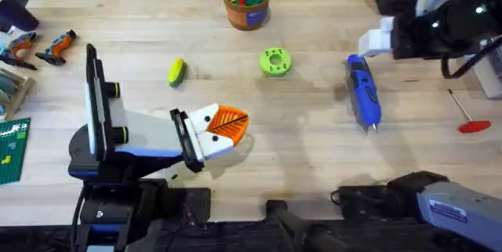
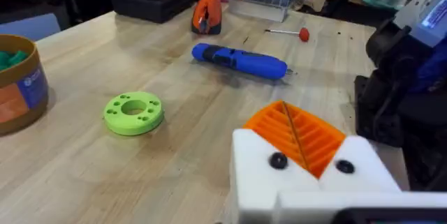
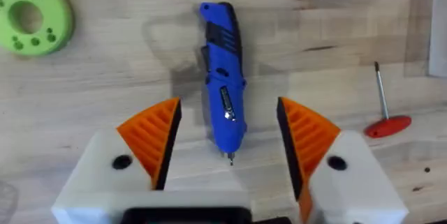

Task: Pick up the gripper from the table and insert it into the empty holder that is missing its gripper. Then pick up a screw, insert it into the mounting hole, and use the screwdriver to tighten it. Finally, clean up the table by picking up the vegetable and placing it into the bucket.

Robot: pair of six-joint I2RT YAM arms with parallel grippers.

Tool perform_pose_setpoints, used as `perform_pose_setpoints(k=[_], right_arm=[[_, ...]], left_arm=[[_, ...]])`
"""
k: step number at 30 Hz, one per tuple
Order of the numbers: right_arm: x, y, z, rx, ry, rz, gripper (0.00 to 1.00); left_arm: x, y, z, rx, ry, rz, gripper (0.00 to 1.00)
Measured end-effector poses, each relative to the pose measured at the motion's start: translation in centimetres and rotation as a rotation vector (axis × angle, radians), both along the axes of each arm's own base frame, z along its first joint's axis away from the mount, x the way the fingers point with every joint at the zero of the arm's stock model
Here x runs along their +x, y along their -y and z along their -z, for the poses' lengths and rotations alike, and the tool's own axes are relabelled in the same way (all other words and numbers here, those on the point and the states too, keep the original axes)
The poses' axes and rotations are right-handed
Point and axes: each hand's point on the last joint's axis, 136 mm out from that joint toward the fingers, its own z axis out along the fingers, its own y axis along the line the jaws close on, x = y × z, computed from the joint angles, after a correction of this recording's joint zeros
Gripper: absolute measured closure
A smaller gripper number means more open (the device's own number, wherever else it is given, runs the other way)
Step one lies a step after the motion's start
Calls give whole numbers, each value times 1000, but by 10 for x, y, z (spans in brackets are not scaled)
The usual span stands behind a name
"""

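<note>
The screwdriver (image 3: pixel 223 77) lies flat on the table (image 3: pixel 105 84), straddled by the parted right gripper (image 3: pixel 227 147), bit toward the wrist. It is judged rigid, smooth and moderately heavy; the ribbed mid-body is best gripped. The left gripper (image 1: pixel 223 126) is closed, empty. No legible writing is noted.

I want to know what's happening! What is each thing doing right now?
Left pincer: shut, holding nothing.
Right pincer: open, straddling the screwdriver's bit end.
Blue screwdriver: lying flat on the table.
Yellow-green vegetable: lying on the table, not in the bucket.
Bucket: upright, with toys inside.
</note>
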Motion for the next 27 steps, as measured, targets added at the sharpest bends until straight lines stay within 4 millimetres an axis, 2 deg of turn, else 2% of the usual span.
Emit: perform_pose_setpoints(k=[2,3,6,13,21,23,24,27], right_arm=[[2,8,3,14,-9,34,180],[5,21,14,36,-45,72,180],[9,28,31,54,-91,76,180],[16,20,62,84,-210,-11,179],[21,16,97,90,-331,-23,175],[23,16,104,92,-347,-25,45],[26,15,110,93,-360,-28,12],[28,15,113,93,-361,-29,12]], left_arm=[[0,0,0,0,1,0,996],[0,0,0,0,0,0,996],[0,0,0,0,0,0,996],[0,0,0,0,0,0,996],[0,0,0,0,1,0,996],[0,0,0,0,0,0,996],[0,0,0,0,0,0,996],[0,0,0,0,0,0,996]])
